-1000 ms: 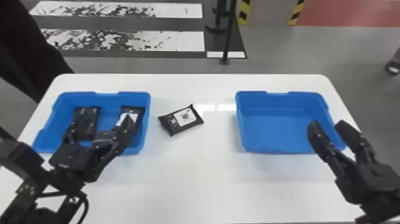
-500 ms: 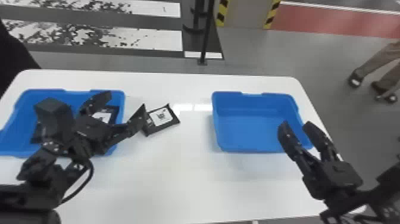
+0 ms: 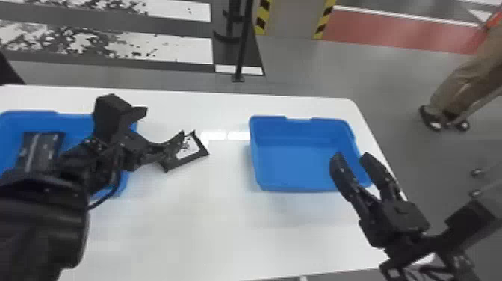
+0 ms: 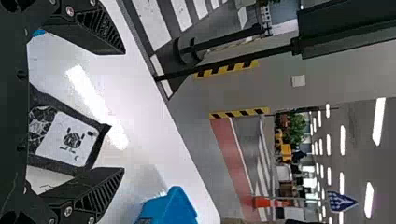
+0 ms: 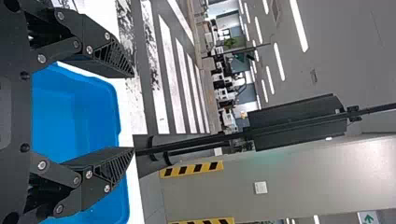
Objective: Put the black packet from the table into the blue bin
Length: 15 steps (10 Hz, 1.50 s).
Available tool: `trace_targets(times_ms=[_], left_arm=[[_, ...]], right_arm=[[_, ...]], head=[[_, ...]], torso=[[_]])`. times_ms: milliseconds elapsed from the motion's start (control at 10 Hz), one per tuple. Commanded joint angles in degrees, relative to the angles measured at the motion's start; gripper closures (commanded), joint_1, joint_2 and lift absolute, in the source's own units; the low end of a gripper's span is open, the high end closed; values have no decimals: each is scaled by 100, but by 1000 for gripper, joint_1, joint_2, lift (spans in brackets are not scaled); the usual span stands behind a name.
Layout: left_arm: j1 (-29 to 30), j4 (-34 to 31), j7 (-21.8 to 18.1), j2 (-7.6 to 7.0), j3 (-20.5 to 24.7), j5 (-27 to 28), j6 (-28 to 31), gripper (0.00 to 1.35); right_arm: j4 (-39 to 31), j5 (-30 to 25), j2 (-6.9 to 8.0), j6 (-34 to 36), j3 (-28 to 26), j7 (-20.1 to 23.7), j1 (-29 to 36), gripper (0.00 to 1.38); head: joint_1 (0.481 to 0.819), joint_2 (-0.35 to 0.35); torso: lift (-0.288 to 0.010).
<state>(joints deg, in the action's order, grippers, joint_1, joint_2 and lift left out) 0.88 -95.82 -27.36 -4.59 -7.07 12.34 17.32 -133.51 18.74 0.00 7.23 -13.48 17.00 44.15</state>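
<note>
At eleven o'clock on the white worktop (image 3: pixel 194 231), taking twelve as straight out from the robot's front, lies the black packet (image 3: pixel 200 149), its pale label (image 3: pixel 188 147) facing up. It sits between two bins: the left blue bin (image 3: pixel 78 121) towards its nine o'clock, the right blue bin (image 3: pixel 295 164) towards its three, so either is a short carry away. The task names only a blue bin; which one is meant cannot be told from here, though the left bin is nearer the packet and already has another dark packet (image 3: pixel 41 147) inside.

The left gripper (image 3: pixel 164 121) is over the packet, its fingers wide apart. In the left wrist view the packet shows across the gap between them, and in the head view one finger overlaps its left part; how high that finger is, and whether it touches, cannot be told. The spread presumably leaves room to take the packet by its edges, since a flat pouch offers little height to grip. The next move calls for lowering the fingers around it, then closing; too high a close could slip off or only crease the film.

The right gripper (image 3: pixel 352 155) waits between one and two o'clock, by the right bin's near corner, fingers apart and holding nothing. Parked there, it keeps well out of the left arm's way while the packet is picked up.
</note>
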Motion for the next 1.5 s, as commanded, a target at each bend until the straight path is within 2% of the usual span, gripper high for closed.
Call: trace_targets(times_ms=[0, 200, 400, 600, 900, 1000, 1100, 1200, 1400], left_arm=[[-398, 463, 3, 11, -196, 343, 180, 140], [-806, 983, -41, -7, -596, 583, 349, 139], [-1227, 1574, -164, -24, -1030, 571, 574, 136], [-1565, 2150, -279, -7, -1179, 571, 715, 139], [-1762, 2474, -322, -16, -1190, 640, 1066, 163], [-1790, 2572, -384, -16, -1202, 651, 1179, 275], [-1776, 2572, -402, -16, -1190, 651, 1094, 736], [-1762, 2572, -393, -7, -1144, 640, 883, 1046], [-1734, 2572, -454, -7, -1156, 548, 785, 1093]], right_arm=[[13, 0, 5, 8, 0, 5, -42, 510], [13, 0, 5, 8, 0, 5, -56, 510], [27, 12, 5, 8, 0, 5, -42, 510], [27, 23, 5, 8, 0, 5, -56, 510], [27, 46, 5, 8, 0, 5, -56, 510], [27, 46, 5, 8, 0, 5, -56, 510], [27, 57, 5, 8, 0, 5, -56, 510], [41, 57, 5, 8, 0, 5, -42, 510], [41, 57, 5, 8, 0, 5, -42, 510]], head=[[695, -190], [695, -195], [695, -223], [695, -242], [695, -236], [695, -228], [695, -223], [695, -222], [695, -225]], torso=[[-110], [-110], [-110], [-110], [-110], [-110], [-110], [-110], [-110]])
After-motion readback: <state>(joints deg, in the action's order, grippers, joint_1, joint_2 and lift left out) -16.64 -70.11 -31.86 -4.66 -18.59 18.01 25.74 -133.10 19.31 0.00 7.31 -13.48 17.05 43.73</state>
